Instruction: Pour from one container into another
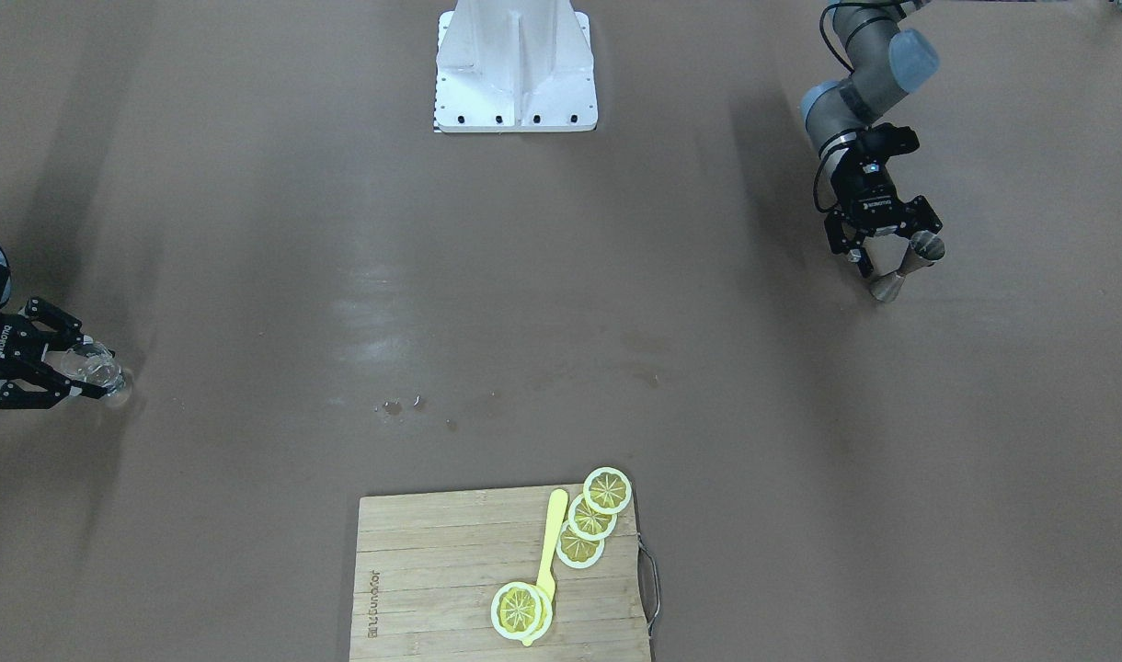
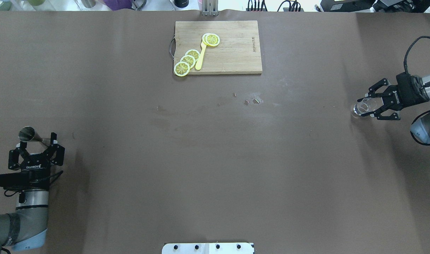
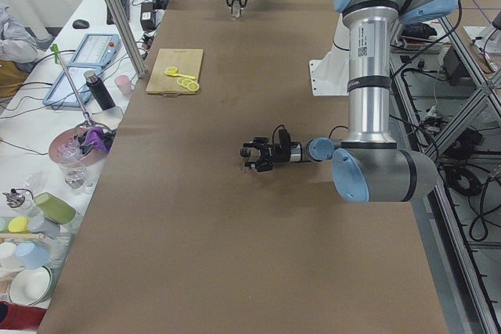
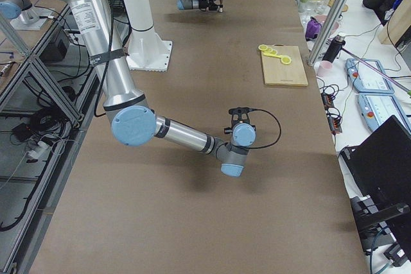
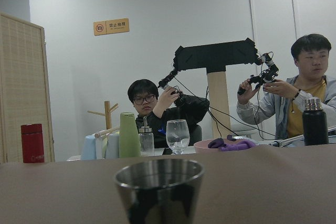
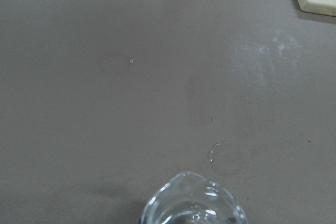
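Note:
The grey steel jigger (image 2: 33, 137) stands upright on the brown table at my left side. My left gripper (image 2: 38, 141) is level with it and open, one finger on each side of its lower half. In the left wrist view the jigger's cup (image 5: 159, 184) fills the bottom centre. The jigger (image 1: 906, 267) and left gripper (image 1: 892, 262) also show in the front-facing view. Far to my right, my right gripper (image 2: 366, 106) is shut on the small clear glass (image 2: 362, 107), tipped forward low over the table. The glass rim (image 6: 191, 203) shows in the right wrist view.
A wooden cutting board (image 2: 232, 53) with lemon slices (image 2: 186, 61) and a yellow utensil lies at the far middle edge. A few droplets (image 2: 252, 101) sit in front of it. The robot's white base (image 1: 515, 69) is at the near edge. Operators sit beyond the table.

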Motion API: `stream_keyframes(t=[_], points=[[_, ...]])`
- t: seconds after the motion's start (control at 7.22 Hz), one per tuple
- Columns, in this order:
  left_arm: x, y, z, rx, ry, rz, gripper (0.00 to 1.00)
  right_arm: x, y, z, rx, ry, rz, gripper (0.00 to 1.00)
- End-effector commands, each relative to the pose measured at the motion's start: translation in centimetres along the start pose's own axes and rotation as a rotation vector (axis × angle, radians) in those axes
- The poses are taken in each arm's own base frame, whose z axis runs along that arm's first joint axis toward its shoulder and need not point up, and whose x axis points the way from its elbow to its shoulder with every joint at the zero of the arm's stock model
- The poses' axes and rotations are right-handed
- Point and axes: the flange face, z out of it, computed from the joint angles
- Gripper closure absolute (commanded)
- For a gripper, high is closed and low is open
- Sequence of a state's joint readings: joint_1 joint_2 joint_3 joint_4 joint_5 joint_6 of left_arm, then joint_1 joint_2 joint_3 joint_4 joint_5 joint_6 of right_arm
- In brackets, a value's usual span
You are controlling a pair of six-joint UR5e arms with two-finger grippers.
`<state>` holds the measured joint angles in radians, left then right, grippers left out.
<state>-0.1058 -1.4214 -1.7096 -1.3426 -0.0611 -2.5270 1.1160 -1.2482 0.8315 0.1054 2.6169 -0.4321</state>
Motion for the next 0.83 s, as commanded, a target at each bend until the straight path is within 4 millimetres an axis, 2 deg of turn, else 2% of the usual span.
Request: stream_keyframes(t=[0.0, 0.14, 0.28, 0.55, 0.69], points=[[0.2, -1.8, -0.3, 0.040, 0.066, -0.005, 0.01, -0.1, -0.1, 0.0, 0.007, -0.005, 0.011, 0.32], [-1.4, -2.4, -0.3, 0.069, 0.108, 0.019, 0.01, -0.3, -0.2, -0.1, 0.015, -0.003, 0.017, 0.05], [-2.4, -2.6, -0.6, 0.064, 0.119, 0.036, 0.01, -0.5, -0.3, -0.2, 0.025, -0.004, 0.034, 0.00], [-2.8, -2.6, -0.7, 0.062, 0.122, 0.042, 0.01, -0.5, -0.5, -0.2, 0.029, -0.002, 0.027, 0.00], [-3.0, -2.5, -1.6, 0.046, 0.141, 0.050, 0.01, 0.0, -1.3, -0.2, 0.038, 0.002, 0.014, 0.00]])
